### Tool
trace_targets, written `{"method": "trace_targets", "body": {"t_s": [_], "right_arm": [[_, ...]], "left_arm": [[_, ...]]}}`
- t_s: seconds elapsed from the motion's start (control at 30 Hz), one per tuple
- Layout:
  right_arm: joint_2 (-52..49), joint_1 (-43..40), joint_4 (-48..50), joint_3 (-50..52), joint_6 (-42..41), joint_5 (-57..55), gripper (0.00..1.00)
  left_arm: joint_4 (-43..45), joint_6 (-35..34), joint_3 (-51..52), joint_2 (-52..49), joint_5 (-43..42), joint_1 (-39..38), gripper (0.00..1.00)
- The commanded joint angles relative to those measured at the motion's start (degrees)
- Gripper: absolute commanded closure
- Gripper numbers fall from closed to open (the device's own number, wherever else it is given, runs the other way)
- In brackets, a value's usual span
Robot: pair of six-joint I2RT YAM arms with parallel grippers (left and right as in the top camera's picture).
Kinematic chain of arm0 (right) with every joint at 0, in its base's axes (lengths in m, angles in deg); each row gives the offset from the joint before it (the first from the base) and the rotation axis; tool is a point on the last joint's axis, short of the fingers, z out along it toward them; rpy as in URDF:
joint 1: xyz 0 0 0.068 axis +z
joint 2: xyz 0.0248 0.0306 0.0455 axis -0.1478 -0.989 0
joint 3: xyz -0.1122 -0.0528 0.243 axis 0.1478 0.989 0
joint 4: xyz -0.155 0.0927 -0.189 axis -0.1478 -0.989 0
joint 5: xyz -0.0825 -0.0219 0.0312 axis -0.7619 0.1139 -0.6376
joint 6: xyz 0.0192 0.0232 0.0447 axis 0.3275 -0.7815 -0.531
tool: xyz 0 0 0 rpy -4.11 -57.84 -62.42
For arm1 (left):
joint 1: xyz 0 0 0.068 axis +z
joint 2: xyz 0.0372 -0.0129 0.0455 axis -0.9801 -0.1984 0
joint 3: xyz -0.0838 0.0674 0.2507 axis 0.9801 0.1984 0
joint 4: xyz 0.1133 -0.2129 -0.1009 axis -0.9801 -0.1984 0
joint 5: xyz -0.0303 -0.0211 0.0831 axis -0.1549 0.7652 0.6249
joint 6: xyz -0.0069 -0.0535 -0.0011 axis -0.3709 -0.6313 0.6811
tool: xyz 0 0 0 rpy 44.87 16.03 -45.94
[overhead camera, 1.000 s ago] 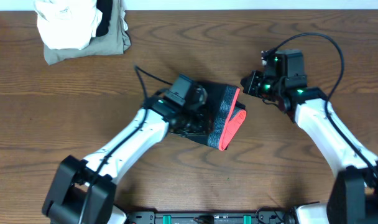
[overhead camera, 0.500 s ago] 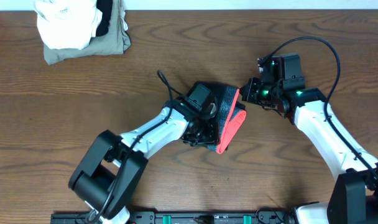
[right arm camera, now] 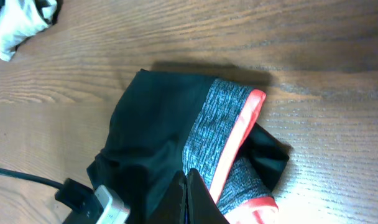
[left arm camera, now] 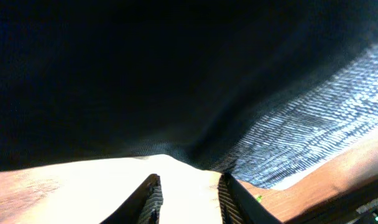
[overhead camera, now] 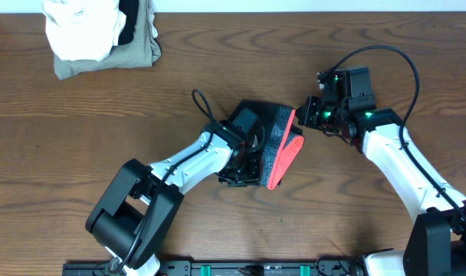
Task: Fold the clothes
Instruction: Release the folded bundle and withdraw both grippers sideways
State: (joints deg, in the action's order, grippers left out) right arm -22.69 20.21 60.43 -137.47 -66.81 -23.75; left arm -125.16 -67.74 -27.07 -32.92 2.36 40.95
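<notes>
Currently, the long black soft-fabric garment with grey waistband and red-orange edge (overhead camera: 277,146) is bunched into a compact bundle at the middle of the brown wooden table (overhead camera: 371,46). The left gripper (left arm camera: 189,183) is set low against the bundle's left side. In the left wrist view the black cloth fills the frame just beyond the fingertips. The fingers (left arm camera: 150,198) are held apart, with only bare table seen between them. The right gripper (right arm camera: 186,186) is held just off the bundle's upper right corner, fingers pressed together, with nothing pinched.

The bundle's long axis is seen to run from far to near, leaning slightly left at the near end. The waistband and red edge are turned toward the right arm, the black cloth toward the left.

A white crumpled garment (overhead camera: 80,27) and an olive-khaki folded garment (overhead camera: 103,63) are noted piled together, at the far left corner.
</notes>
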Motion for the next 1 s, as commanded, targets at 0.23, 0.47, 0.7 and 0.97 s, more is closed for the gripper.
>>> {"method": "trace_targets", "body": {"t_s": [0.23, 0.47, 0.7, 0.97], "right_arm": [[-0.66, 0.37, -2.12, -0.52, 1.09, 0.24, 0.99], [-0.66, 0.37, -5.29, -0.52, 1.09, -0.11, 0.61], [-0.63, -0.61, -12.13, -0.52, 1.03, -3.17, 0.31], [-0.57, -0.31, -22.27, -0.52, 1.01, -3.17, 0.11]], "left_arm": [[-1.73, 6.03, -1.03, 16.04, 8.00, 2.60, 0.62], [-5.81, 6.01, -1.03, 28.48, 24.76, 2.64, 0.16], [-8.07, 6.23, -0.98, 27.56, 27.85, 6.12, 0.02], [-8.09, 5.70, -0.96, 22.12, 27.78, 17.73, 0.02]]}}
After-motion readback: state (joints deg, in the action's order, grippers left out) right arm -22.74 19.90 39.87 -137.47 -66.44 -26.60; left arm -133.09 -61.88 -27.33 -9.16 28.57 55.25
